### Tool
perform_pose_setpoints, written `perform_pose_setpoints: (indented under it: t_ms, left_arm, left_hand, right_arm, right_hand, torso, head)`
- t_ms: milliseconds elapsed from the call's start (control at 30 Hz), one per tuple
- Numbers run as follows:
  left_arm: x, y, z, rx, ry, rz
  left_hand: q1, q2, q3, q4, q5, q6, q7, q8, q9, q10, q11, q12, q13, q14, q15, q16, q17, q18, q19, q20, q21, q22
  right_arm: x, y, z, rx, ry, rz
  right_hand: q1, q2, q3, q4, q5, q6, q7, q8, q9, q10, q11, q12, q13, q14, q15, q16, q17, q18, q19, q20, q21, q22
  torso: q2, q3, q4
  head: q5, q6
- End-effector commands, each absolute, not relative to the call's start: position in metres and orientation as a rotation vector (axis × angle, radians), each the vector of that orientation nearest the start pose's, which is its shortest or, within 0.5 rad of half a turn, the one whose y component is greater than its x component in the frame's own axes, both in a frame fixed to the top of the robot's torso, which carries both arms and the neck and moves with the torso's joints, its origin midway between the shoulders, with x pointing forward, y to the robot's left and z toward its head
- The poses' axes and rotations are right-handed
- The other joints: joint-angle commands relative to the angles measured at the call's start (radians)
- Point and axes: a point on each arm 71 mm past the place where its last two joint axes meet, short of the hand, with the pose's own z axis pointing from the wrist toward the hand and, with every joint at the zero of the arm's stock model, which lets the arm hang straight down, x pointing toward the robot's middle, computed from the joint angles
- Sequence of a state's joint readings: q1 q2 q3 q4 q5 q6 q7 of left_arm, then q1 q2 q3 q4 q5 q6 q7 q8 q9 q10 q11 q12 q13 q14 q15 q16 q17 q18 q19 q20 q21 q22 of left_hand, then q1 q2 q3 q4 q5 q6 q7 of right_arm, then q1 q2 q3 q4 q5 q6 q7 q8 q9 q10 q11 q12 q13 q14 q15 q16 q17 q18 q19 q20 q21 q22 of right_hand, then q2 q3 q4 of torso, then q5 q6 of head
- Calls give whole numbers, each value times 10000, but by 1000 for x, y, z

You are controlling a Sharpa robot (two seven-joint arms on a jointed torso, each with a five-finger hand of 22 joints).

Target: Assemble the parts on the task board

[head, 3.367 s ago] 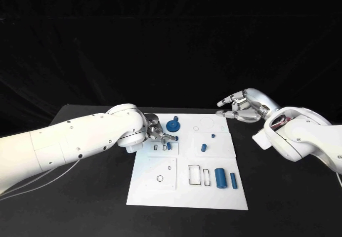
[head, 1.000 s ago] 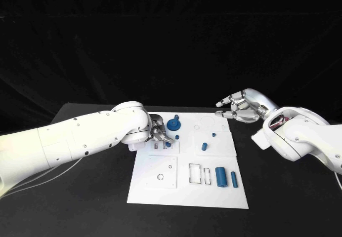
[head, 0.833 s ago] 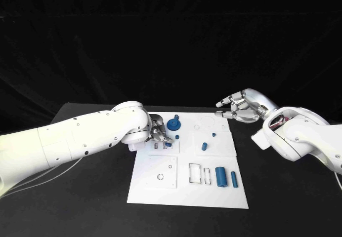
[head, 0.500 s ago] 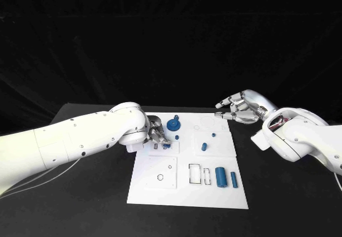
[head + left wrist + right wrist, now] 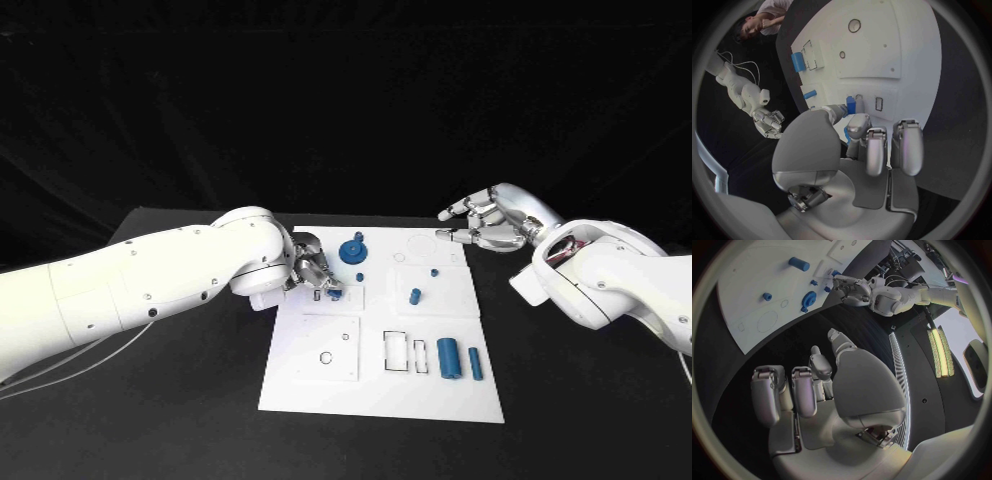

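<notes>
L hand (image 5: 313,277) seemingly pinching small blue part (image 5: 851,105) on task board (image 5: 378,395), R hand (image 5: 488,223) empty, fingers apart

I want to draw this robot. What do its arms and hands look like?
Both arms are fat, smooth, glossy white shells with small dark dots. The left hand and right hand are shiny silver metal with jointed fingers. Thin pale cables trail beneath the left arm.

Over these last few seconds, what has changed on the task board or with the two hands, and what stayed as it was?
Little changed. The left hand has moved from the small blue peg behind the slots to the slots near the task board's far left, closing on a small blue part there; its arm shifted slightly. The right hand kept hovering off the board's far right corner, holding nothing. The round blue part, short peg and two cylinders did not move.
</notes>
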State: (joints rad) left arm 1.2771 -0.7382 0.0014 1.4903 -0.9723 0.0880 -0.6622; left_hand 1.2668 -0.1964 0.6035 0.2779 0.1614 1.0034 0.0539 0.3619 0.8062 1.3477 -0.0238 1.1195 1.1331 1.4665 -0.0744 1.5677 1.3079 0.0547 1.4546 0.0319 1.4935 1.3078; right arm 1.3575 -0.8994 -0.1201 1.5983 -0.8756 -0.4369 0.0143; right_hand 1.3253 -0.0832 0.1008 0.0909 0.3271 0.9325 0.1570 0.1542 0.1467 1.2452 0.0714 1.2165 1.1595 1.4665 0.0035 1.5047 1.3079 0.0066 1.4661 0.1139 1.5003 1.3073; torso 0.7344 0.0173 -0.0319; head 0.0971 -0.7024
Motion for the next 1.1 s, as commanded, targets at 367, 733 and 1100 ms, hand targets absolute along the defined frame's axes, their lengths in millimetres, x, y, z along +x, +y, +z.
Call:
perform_pose_setpoints:
  t_ms: [367, 733, 1100]
  left_arm:
    - [499, 177, -176, -3101, 21914, -4098]
    - [499, 175, -179, -2676, 21783, -3734]
    - [497, 175, -186, -2719, 21976, -3510]
  left_hand:
    - [-130, 16, 1702, -1883, -46, 72, -29, 92, 151, 143, 3, 75, 44, 1043, -35, 31, 2629, -181, 113, 6, 78, 1022]
    - [-141, 34, 1736, -1911, -46, 84, -26, 106, 172, 168, 5, 108, 77, 1043, -35, 31, 2629, -182, 117, 4, 82, 1030]
    - [-158, 39, 1763, -1940, -47, 93, -26, 121, 194, 187, 5, 129, 95, 1043, -34, 31, 2629, -184, 122, 4, 86, 1040]
  right_arm:
    - [489, -214, -132, 2990, 16037, 9539]
    - [489, -213, -132, 2976, 16057, 9554]
    - [488, -212, -132, 2987, 16081, 9599]
  right_hand:
    - [-163, 41, -96, 70, 79, 82, -29, 71, -23, 61, -18, 35, -3, 740, -67, -43, 1428, 160, 477, -79, -64, 2084]
    - [-192, 51, -110, 94, 93, 84, -30, 76, -26, 66, -19, 39, 0, 739, -68, -48, 1422, 161, 475, -82, -69, 2082]
    - [-224, 62, -128, 120, 105, 88, -33, 82, -28, 68, -21, 41, -2, 739, -70, -50, 1420, 162, 472, -84, -75, 2078]
  torso:
    - [6, -13, -20]
    - [3, -15, -27]
    - [1, -15, -19]
  head:
    - [37, -13]
    - [83, -68]
    - [55, -42]
